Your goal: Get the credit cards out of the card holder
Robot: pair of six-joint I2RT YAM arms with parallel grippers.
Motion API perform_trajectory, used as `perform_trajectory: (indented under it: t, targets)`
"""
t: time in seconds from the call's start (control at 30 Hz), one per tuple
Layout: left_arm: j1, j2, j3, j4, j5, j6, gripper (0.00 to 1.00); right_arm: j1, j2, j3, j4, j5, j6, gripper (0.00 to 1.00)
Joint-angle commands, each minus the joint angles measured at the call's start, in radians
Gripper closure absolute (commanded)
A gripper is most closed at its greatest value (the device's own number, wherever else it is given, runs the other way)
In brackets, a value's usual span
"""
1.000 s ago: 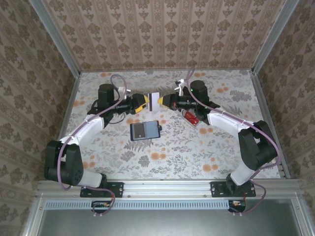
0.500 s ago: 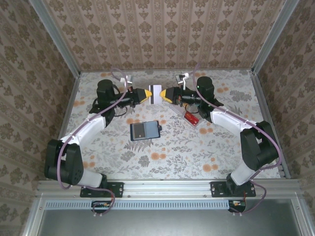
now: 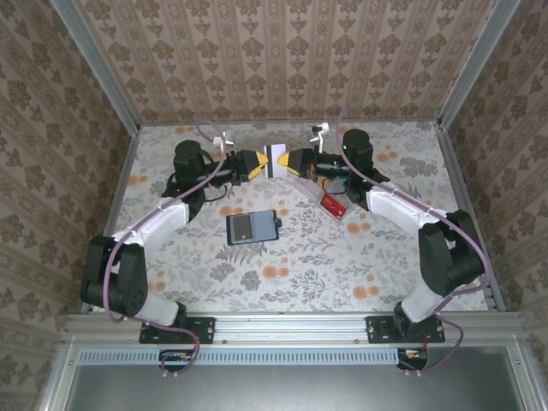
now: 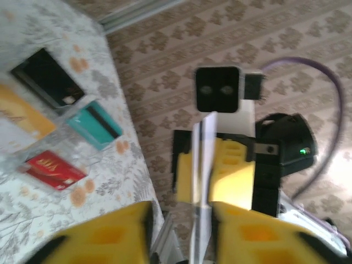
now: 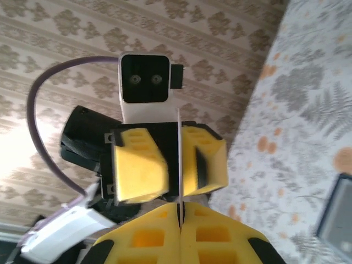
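Near me I can pass freely over the floral tabletop (image 3: 282, 282); the flat navy card holder (image 3: 253, 228) and clear plastic tray (image 3: 324, 198) obstruct mid-table.

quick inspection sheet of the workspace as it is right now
surface: floral tablecloth, flat
job's things: card holder lying open mid-table; pale card held in the air between the tools
clutter: clear tray holding red card, teal card, black card
tools: right tool shut on the pale card; left tool open around its other edge
cables: purple cable looping over each arm
surroundings: patterned walls, metal frame
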Motion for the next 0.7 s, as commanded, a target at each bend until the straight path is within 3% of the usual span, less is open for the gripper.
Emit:
perform_trajectory:
  t: [0.0,0.07,0.17,0.37,0.67]
  targets:
    - [0.028,-0.027,0.012,-0.370,-0.124,0.211,0.48,-0.043,-0.089,0.049,-0.332,0.113,-0.332,1.00]
    - [0.034,-0.022,0.043,-0.573,-0.233,0.338,0.36,-0.060,-0.133,0.060,-0.512,0.224,-0.557,1.00]
    - [0.044,0.003,0.051,-0.712,-0.344,0.434,0.26,-0.086,-0.165,0.092,-0.718,0.411,-0.800,1.00]
    - [0.075,0.041,0.036,-0.837,-0.459,0.503,0.10,-0.116,-0.142,0.137,-0.905,0.637,-1.064,1.00]
    - [0.126,0.030,0.004,-0.877,-0.467,0.535,0.00,-0.102,0.086,0.315,-1.025,0.627,-1.184,1.00]
